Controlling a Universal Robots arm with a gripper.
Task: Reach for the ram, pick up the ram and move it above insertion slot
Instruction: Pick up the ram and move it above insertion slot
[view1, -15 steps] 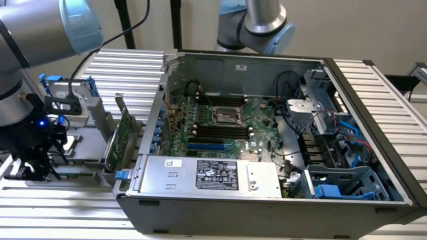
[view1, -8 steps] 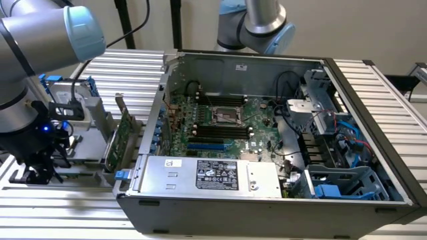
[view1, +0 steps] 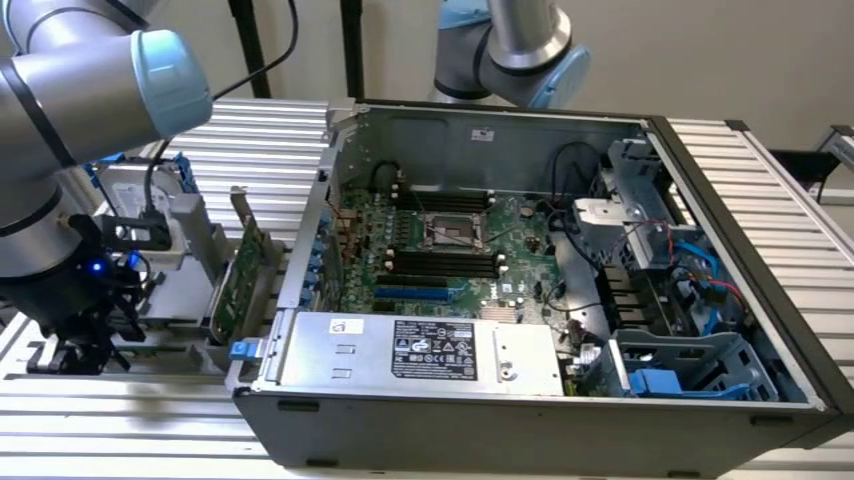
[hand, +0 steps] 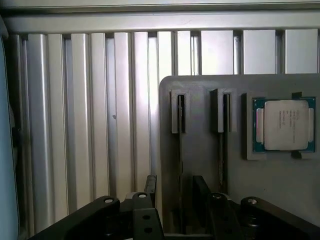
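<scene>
My claw (hand: 175, 184) is spread, a finger on each side of the ram (hand: 180, 150), which runs lengthwise between them in the tray's (hand: 200, 86) edge slot.

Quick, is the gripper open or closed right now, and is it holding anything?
Gripper: open, gripping nothing, fingers apart over the grey tray.

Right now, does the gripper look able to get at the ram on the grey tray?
Probably yes. The gripper hangs above the grey tray, fingers open to either side of the ram standing on edge in its holder. The processor sits apart.
</scene>
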